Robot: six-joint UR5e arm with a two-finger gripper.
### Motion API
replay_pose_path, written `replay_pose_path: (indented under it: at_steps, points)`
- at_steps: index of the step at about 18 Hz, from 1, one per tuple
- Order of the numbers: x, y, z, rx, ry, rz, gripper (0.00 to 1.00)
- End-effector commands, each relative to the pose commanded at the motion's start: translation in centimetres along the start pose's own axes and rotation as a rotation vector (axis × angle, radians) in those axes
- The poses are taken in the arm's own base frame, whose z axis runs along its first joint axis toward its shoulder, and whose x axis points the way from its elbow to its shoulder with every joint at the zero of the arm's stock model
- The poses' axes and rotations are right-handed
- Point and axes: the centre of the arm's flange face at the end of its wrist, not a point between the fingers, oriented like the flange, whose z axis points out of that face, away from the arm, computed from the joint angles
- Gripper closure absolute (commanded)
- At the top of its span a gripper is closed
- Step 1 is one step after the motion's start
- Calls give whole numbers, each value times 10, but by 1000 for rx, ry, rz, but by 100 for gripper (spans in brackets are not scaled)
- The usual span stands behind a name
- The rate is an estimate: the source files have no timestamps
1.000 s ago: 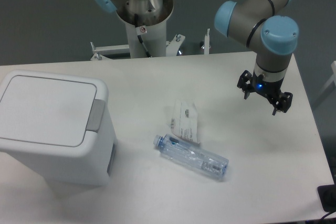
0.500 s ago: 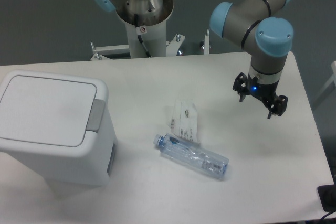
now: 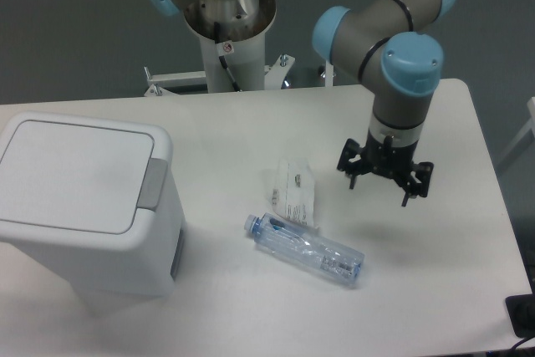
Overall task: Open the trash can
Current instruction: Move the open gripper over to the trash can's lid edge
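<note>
Trash can (image 3: 84,206) at left end of table (image 3: 251,123), lid shut flat, grey push tab (image 3: 151,183) on lid edge facing gripper. Likely light, stiff, smooth plastic; may slide if shoved sideways, so press tab downward rather than grip. Gripper (image 3: 384,181) well right of can, above table, fingers spread, holding nothing. Between can and gripper: paper slip (image 3: 295,191), clear bottle (image 3: 305,250) lying flat; low, probably passable overhead.

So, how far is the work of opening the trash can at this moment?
Nothing looks done: the flat lid of the large white plastic trash can lies closed, its grey push tab untouched. In hand: the gripper hangs open and empty above the table, far to the right. Left: reaching the tab and pressing it.
</note>
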Motion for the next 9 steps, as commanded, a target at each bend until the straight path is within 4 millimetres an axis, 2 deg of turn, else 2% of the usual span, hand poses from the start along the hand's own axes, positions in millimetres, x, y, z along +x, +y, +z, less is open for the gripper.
replay_pose_path:
  at_steps: [2,4,6,9]
  points:
    - [6,-10,-4,37,24,-29,0]
    - [20,-24,-10,58,32,-39,0]
    - [23,-36,-22,90,32,-112,0]
    - [39,-64,-42,173,67,-135,0]
